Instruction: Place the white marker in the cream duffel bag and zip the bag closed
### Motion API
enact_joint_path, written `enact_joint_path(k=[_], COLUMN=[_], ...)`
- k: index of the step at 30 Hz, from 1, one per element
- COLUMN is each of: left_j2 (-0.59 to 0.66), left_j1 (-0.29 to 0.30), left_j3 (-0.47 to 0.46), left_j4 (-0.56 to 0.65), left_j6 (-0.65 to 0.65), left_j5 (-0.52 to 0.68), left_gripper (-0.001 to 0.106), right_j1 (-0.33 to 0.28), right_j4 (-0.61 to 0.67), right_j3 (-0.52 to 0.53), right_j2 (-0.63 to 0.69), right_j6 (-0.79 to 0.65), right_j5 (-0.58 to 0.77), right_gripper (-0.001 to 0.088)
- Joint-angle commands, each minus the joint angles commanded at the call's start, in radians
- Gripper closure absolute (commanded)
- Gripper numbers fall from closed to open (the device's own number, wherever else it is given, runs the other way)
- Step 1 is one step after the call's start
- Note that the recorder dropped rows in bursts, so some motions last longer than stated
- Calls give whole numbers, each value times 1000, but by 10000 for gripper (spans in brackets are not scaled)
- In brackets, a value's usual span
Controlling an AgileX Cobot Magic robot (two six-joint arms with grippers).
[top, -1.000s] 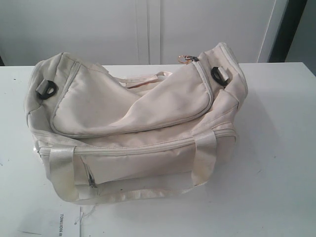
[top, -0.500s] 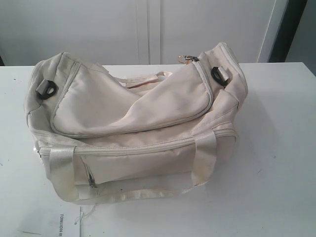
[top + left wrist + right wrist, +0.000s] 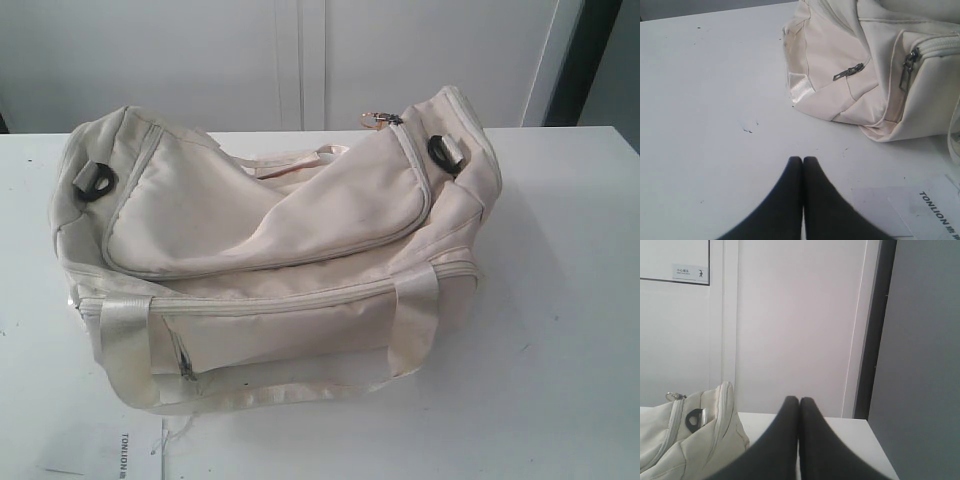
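Observation:
The cream duffel bag [image 3: 270, 250] lies across the middle of the white table [image 3: 560, 330], its curved top flap zipped shut with the pull [image 3: 378, 119] at the far right end. No white marker shows in any view. Neither gripper appears in the exterior view. In the left wrist view my left gripper [image 3: 802, 159] is shut with nothing in it, over bare table a short way from the cream duffel bag [image 3: 875, 65]. In the right wrist view my right gripper [image 3: 799, 399] is shut and empty, beside the end of the cream duffel bag [image 3: 695, 440].
A white paper sheet printed TONLION [image 3: 110, 455] lies at the table's front left edge, and the paper sheet [image 3: 920, 212] also shows in the left wrist view. A white wall with panels [image 3: 300, 60] stands behind the table. A dark door frame [image 3: 590, 60] is at the back right.

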Motion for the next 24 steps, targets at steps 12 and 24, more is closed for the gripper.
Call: enact_joint_path(k=[12,24], left_j2=[0,0], left_j1=[0,0], left_j3=[0,0], left_j4=[0,0], left_j6=[0,0], left_j5=[0,0], left_gripper=[1053,1053], right_j1=[0,0], right_j4=[0,6], right_j3=[3,38], right_j2=[0,-53], right_j6=[0,0], right_j5=[80,149], right_gripper=[868,868])
